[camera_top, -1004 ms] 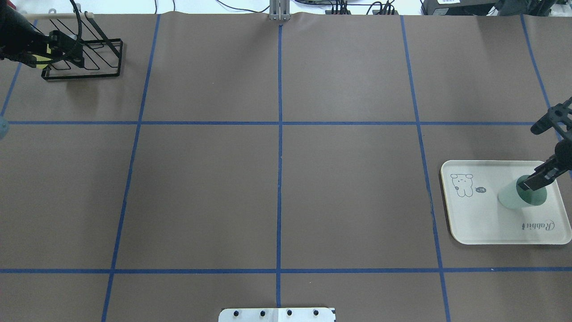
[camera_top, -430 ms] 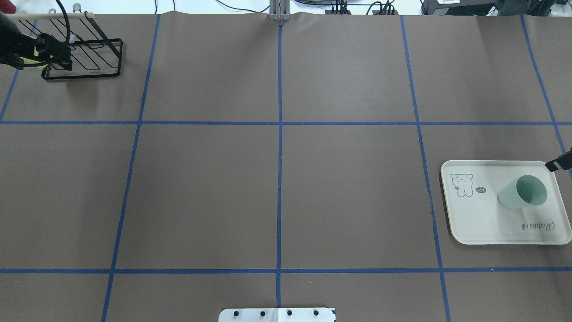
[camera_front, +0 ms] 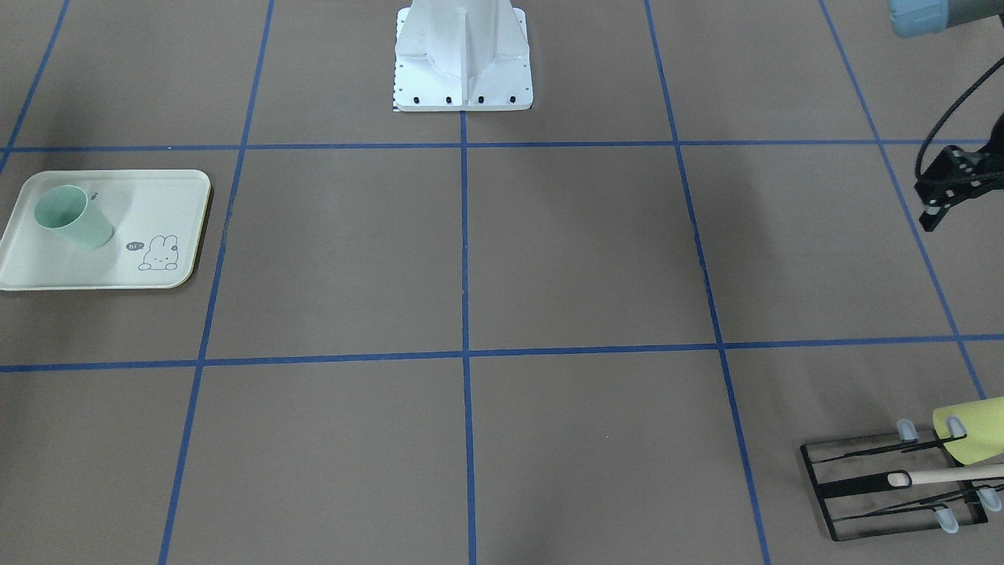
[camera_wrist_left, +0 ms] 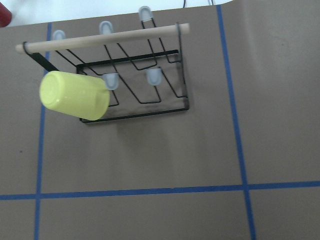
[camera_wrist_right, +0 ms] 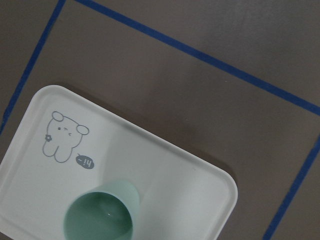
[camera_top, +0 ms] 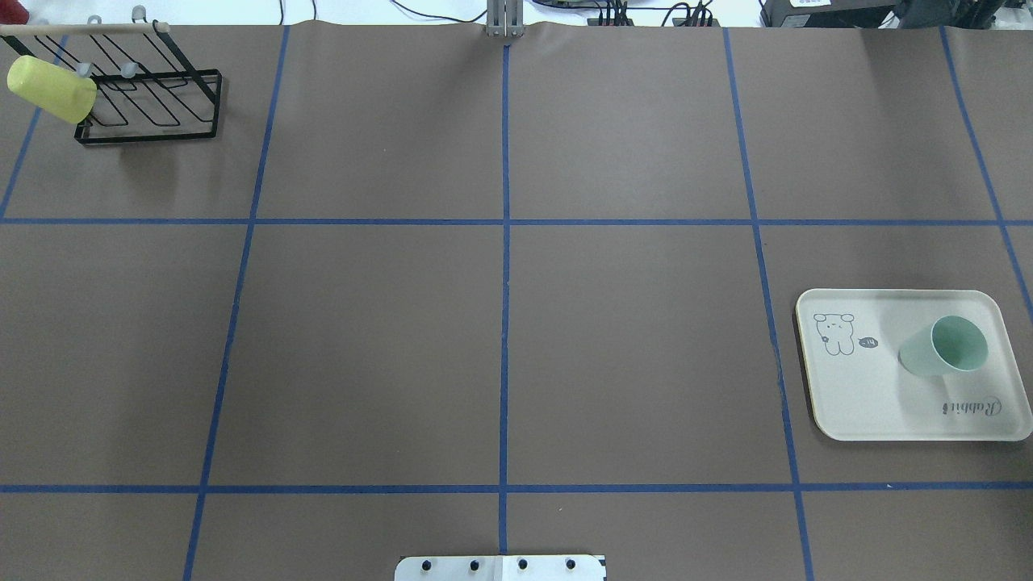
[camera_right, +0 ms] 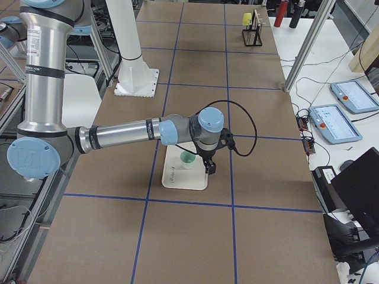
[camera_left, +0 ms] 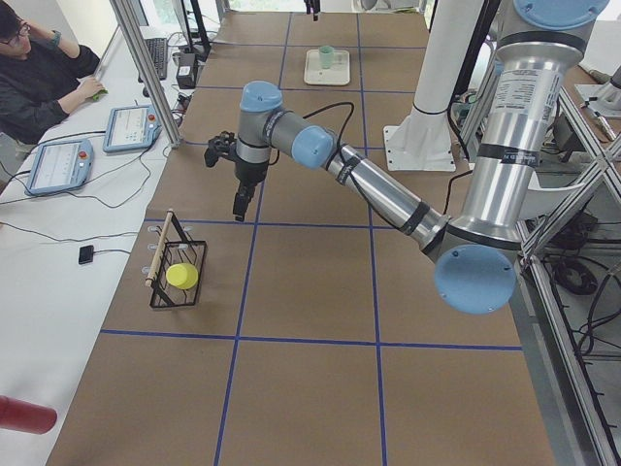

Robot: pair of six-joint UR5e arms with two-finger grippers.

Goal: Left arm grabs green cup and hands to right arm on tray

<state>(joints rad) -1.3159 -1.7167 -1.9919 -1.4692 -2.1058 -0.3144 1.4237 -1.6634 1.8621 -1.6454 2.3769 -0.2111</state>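
Observation:
The green cup (camera_top: 944,345) stands upright on the cream tray (camera_top: 855,403) at the table's right side, nothing touching it. It also shows in the front-facing view (camera_front: 72,216) and in the right wrist view (camera_wrist_right: 100,217). My right gripper (camera_right: 205,164) shows only in the exterior left and right views, hanging just beside the cup above the tray's edge; I cannot tell whether it is open or shut. My left gripper (camera_front: 933,190) hangs in the air at the table's left side, well short of the black rack (camera_top: 153,105), fingers apart and empty.
A yellow-green cup (camera_top: 50,87) hangs on the black wire rack at the far left corner, seen from above in the left wrist view (camera_wrist_left: 75,95). The robot base plate (camera_top: 500,567) sits at the near middle edge. An operator sits beyond the table's far side.
My right gripper has let go of the green cup and drawn back out of the overhead view. My left gripper has pulled away from the rack, uncovering the yellow-green cup.

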